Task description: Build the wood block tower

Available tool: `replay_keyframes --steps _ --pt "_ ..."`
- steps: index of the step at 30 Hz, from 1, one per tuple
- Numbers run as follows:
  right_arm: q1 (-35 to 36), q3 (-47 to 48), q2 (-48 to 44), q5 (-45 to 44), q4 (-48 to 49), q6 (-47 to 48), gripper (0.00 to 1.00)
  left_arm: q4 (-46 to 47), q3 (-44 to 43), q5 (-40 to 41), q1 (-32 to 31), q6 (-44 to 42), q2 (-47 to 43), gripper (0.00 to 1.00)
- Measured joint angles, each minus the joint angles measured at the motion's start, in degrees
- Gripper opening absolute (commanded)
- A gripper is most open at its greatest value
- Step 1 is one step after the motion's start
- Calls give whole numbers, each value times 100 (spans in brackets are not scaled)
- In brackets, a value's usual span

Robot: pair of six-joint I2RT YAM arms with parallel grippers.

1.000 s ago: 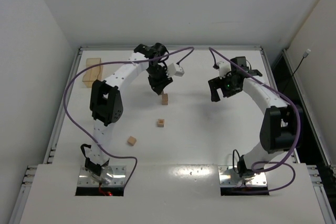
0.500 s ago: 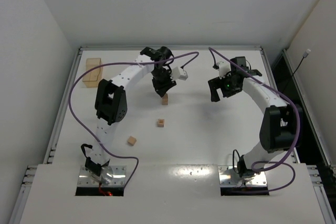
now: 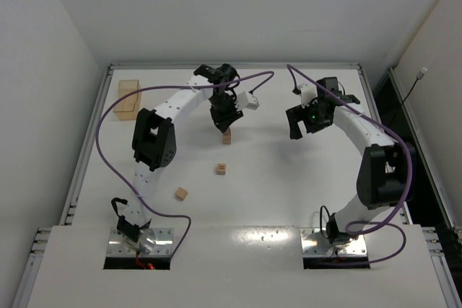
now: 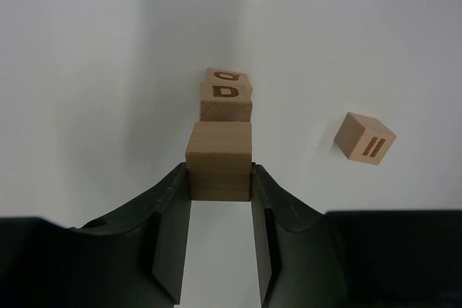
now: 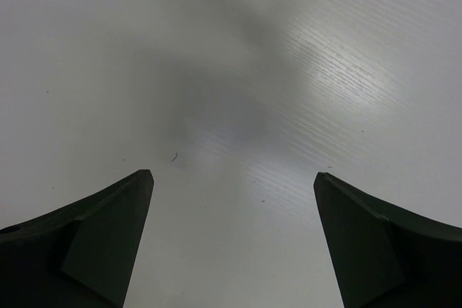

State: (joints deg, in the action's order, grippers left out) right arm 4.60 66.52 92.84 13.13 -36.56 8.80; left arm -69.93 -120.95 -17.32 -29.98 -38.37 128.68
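My left gripper (image 3: pixel 222 123) is shut on a plain light tan wooden cube (image 4: pixel 219 151), held between its fingertips several centimetres above the table. Right beyond it in the left wrist view is a short stack of lettered cubes (image 4: pixel 227 100). In the top view this stack (image 3: pixel 227 137) stands just in front of the gripper. One loose cube with two dark bars (image 4: pixel 365 138) lies to the right, and it also shows in the top view (image 3: pixel 221 169). Another loose cube (image 3: pixel 180 193) lies nearer the bases. My right gripper (image 3: pixel 297 126) is open and empty, and the right wrist view (image 5: pixel 231 178) shows only bare table under it.
A larger pale translucent tan box (image 3: pixel 128 97) sits at the far left corner of the white table (image 3: pixel 289 178). Raised rails edge the table on the left and right. Purple cables loop over both arms.
My left gripper has moved a little right and forward with its cube, ending just behind the stack. It has been nearly still for the last half second. The right arm has not moved.
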Motion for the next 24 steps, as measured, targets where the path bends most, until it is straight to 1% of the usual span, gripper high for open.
replay_keyframes --steps 24 --pt "0 48 107 0 -24 0 91 22 -149 -4 -7 4 219 0"
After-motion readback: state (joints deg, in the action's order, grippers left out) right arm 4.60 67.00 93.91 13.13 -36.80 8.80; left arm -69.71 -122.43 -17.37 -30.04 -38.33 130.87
